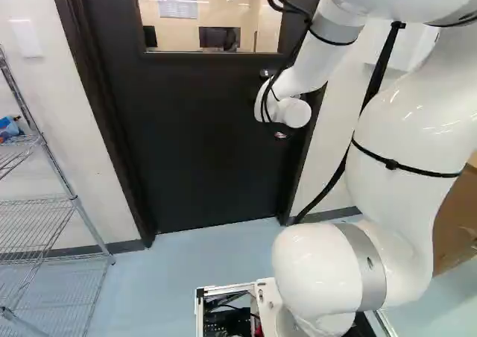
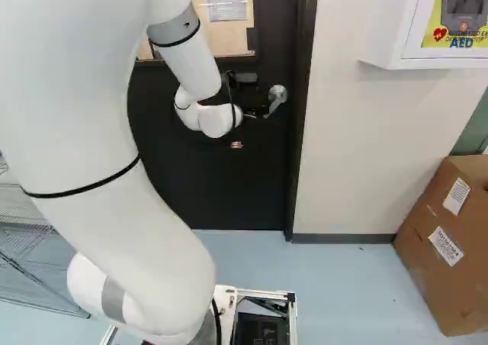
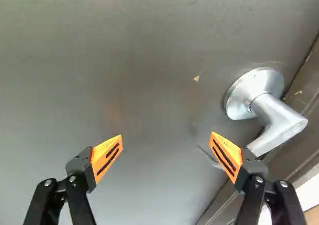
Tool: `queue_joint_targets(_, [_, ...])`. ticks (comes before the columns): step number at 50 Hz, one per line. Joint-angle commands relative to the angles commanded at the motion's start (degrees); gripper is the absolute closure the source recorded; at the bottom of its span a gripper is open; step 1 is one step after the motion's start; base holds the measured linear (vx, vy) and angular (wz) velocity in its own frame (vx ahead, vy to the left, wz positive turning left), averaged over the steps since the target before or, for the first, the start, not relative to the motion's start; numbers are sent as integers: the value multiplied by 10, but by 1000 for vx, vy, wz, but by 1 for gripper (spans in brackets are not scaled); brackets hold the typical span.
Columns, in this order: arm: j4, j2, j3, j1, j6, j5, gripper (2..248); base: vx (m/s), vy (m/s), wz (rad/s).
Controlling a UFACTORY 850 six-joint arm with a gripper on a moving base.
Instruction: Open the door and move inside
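Note:
The black door (image 1: 194,143) stands closed in its frame, with a window in its upper part. Its silver lever handle (image 2: 277,95) is on the door's right side in the right base view. Beside it, the gripper (image 2: 237,144) is mostly hidden by the white wrist, at the door's face. In the wrist view the gripper (image 3: 166,140) is open, its orange-padded fingers wide apart with nothing between them but door surface beyond. The handle (image 3: 279,118) lies beside and ahead of one finger, which partly covers the lever; whether they touch, I cannot tell.
A wire shelf rack (image 1: 56,203) stands left of the door. Right of the door are a wall, a white AED cabinet (image 2: 389,24) mounted on it and a large cardboard box (image 2: 435,276) on the floor. The dark door frame (image 2: 301,131) borders the handle side.

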Motion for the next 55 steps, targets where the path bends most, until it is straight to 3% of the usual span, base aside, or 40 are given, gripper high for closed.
queue_joint_targets(33, [4, -39, 0, 0, 0, 0, 3, 0, 0, 0])
queue_joint_targets(55, [97, -52, -12, 1, 0, 0, 3, 0, 0, 0])
